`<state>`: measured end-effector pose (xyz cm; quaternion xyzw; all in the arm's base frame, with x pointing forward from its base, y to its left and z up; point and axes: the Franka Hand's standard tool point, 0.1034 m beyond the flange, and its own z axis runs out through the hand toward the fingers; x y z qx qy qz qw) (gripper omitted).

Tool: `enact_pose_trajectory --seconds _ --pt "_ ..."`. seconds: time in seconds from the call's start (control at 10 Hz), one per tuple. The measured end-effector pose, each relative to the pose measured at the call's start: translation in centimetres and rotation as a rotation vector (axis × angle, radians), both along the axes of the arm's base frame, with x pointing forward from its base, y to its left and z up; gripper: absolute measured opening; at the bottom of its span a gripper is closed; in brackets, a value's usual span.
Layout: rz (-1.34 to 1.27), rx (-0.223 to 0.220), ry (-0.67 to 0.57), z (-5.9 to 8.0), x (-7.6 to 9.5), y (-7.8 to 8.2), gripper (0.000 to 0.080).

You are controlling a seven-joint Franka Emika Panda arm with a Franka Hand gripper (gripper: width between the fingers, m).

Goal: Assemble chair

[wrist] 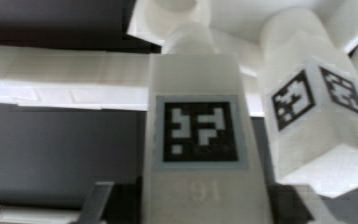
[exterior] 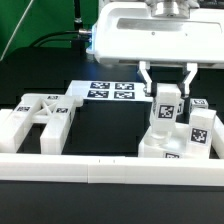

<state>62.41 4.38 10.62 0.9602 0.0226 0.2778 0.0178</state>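
The tool (exterior: 167, 91) stands over the exterior view's right part of the desk (exterior: 110, 125), and its two fingers (exterior: 148, 80) press from both sides on the top of an upright square leg (exterior: 166, 110), so it is narrow and holds this leg. In the wrist view the same leg (wrist: 201, 95) fills the middle, with its tag facing the camera. The lower end of the leg reaches the white chair block (exterior: 165, 143). Just beside it stands a second tagged leg (exterior: 200, 127). Well apart, at the exterior view's left, lies the slotted chair panel (exterior: 40, 118). The marker board (exterior: 110, 91) lies behind, and a long border rail (exterior: 100, 168) runs in front.
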Motion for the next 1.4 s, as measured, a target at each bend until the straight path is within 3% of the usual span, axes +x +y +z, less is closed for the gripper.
enact_pose_trajectory --seconds 0.4,0.9,1.4 --pt "0.009 -0.005 0.002 -0.1 -0.1 0.1 0.0287" --pt "0.005 -0.024 0.011 -0.6 -0.5 -1.9 0.0287" --pt "0.019 -0.02 0.015 -0.7 -0.6 -0.9 0.0287"
